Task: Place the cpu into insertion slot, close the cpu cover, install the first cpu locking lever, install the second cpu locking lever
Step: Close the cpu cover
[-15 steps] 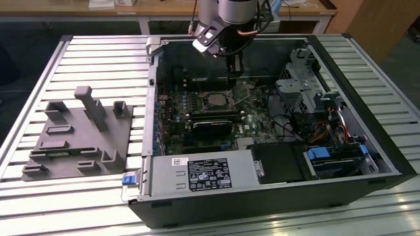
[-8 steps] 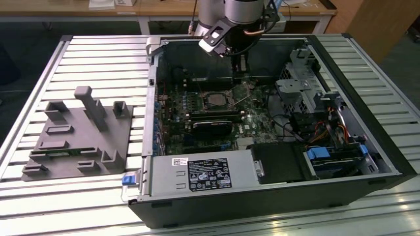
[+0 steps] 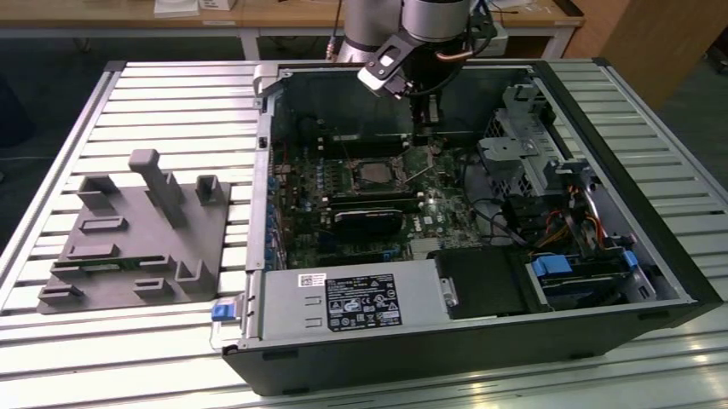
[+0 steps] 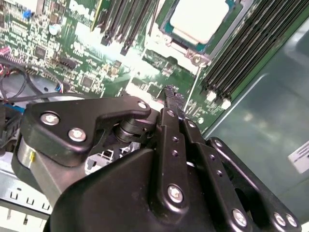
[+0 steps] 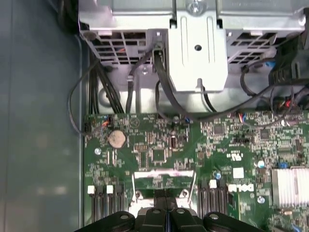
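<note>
Closed black pincer (image 4: 170, 93) over green board (image 4: 89, 60), silvery cpu (image 4: 198, 18) beyond, black memory slots (image 4: 246, 48) beside it.

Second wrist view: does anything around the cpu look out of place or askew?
Yes, one thing: beside the cpu, a thin locking lever sticks up at a slant off the green board rather than lying flat, close by the end effector. I see no damage elsewhere.
</note>
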Available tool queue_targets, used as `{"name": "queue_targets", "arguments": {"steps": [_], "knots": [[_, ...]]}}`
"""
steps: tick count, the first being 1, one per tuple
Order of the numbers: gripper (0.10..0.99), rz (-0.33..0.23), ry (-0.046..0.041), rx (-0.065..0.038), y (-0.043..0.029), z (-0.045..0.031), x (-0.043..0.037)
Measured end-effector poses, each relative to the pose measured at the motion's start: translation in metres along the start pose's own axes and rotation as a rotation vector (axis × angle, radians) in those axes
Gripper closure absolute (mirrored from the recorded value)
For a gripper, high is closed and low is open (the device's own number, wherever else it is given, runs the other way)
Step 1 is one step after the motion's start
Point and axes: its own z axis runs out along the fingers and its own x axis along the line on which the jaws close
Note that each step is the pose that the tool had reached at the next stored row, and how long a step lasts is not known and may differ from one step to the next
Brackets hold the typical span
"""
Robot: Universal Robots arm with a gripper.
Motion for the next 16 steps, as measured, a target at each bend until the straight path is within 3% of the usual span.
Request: {"name": "queue_targets", "arguments": {"steps": [13, 16], "knots": [[0.98, 0.0, 0.0, 0.0, 0.0324, 0.0024, 0.0017], [0.98, 0.0, -0.0013, 0.0, 0.0353, 0.0038, 0.0018]]}}
